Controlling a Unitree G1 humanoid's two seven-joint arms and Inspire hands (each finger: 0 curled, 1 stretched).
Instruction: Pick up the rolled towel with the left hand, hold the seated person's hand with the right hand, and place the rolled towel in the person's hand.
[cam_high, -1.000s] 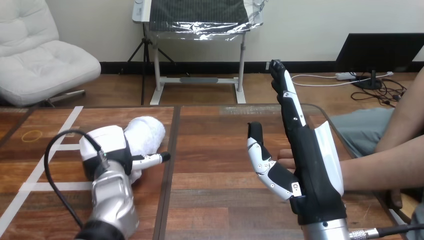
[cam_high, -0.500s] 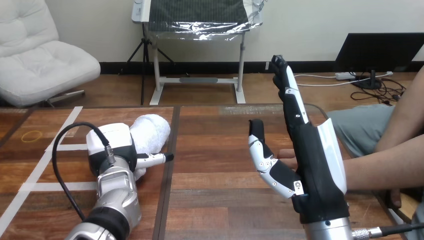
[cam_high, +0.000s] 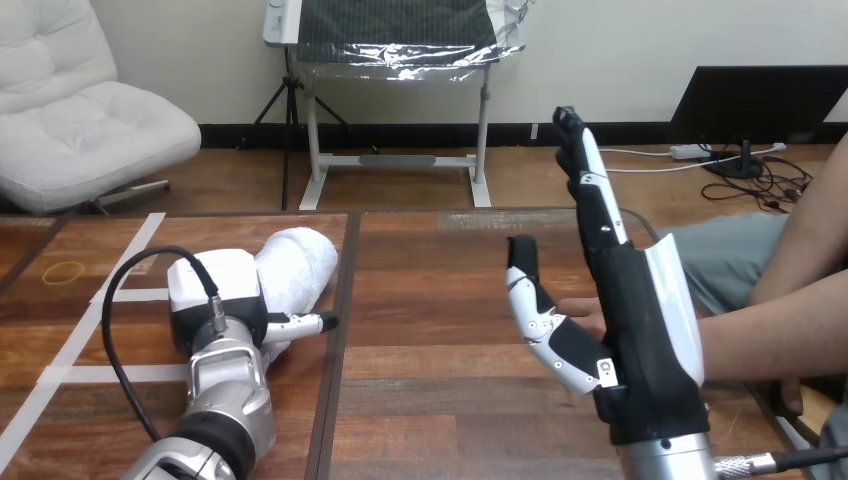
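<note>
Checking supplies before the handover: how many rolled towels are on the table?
1. The rolled towel lies on the left half of the table, just beyond the left hand, which hides its near part.

Table (cam_high: 440, 290): wood plank top, with a dark seam (cam_high: 338, 330) running front to back, left of centre. White tape lines (cam_high: 136, 240) were stuck on the left section: one long diagonal strip with two short cross strips off it. A yellow rubber band (cam_high: 65, 270) lay flat to the left of the diagonal. The rolled towel (cam_high: 300, 262) lay on the left section just beside the seam, at an angle to the planks. The person's hand (cam_high: 582, 312) sat low over the right section; contact with the top was unclear.
</note>
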